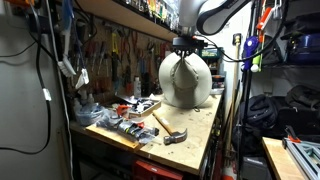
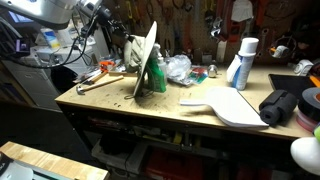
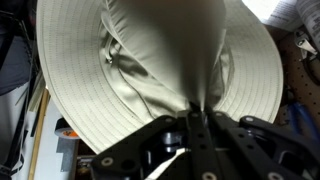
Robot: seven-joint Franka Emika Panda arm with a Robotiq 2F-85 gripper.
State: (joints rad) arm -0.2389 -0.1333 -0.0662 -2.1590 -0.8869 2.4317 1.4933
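My gripper [image 3: 196, 112] is shut on the crown fabric of a beige wide-brimmed hat [image 3: 150, 60] and holds it up so it hangs with its brim nearly vertical above the wooden workbench. In both exterior views the hat [image 1: 185, 80] [image 2: 145, 62] hangs from the gripper [image 1: 186, 47], its lower brim at or just above the bench top. In the wrist view the pinched cloth bunches between the two black fingers and the brim fills the picture.
A hammer [image 1: 170, 128] lies on the bench [image 1: 200, 135] with pliers and other tools [image 1: 125, 125] beside it. A white spray can [image 2: 243, 62], a white dustpan, a black roll [image 2: 280, 106] and a plastic bag [image 2: 178, 68] stand on the bench. A tool wall is behind.
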